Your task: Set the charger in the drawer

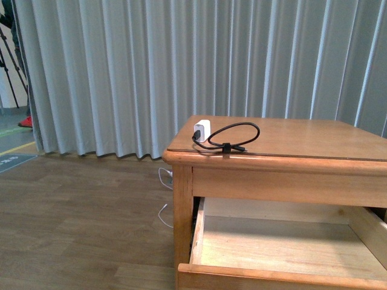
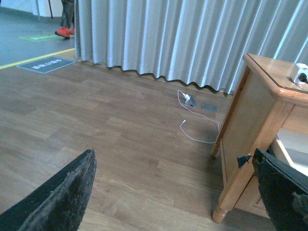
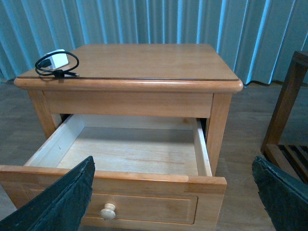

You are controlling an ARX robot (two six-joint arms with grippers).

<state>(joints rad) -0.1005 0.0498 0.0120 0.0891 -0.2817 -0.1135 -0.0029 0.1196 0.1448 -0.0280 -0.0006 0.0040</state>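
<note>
Hanging low in front of the table, the right gripper [image 3: 173, 159] has its two dark fingers [image 3: 60, 199] spread wide with nothing between them. The left gripper [image 2: 173, 151] is just as widely spread and empty, out over the bare floor off the table's left side.

Nearest to the right gripper is the drawer [image 3: 144, 195], its panelled front and round knob [image 3: 108, 210] facing out. It is already pulled well out from under the table top, and its pale floor is bare. Above it, the table [image 1: 290, 175] carries the charger [image 1: 202, 129] close to the front left corner of its top. The white cube stands nearest the corner, and its black cable [image 1: 242, 125] lies in a tied loop trailing along the front edge toward the middle. A thin white floor cable [image 2: 197, 137] lies beside the table's left leg and has no part in this. The grey curtain [image 1: 181, 60] closes off the back.

With the drawer open and the charger untouched, the step in hand looks like the reach for the charger. Either gripper would have to rise to the table top, come in over the front left corner, and close on the cube or the tied part of the loop. The lift should keep the cable from catching the front edge before the charger is lowered into the open drawer.
</note>
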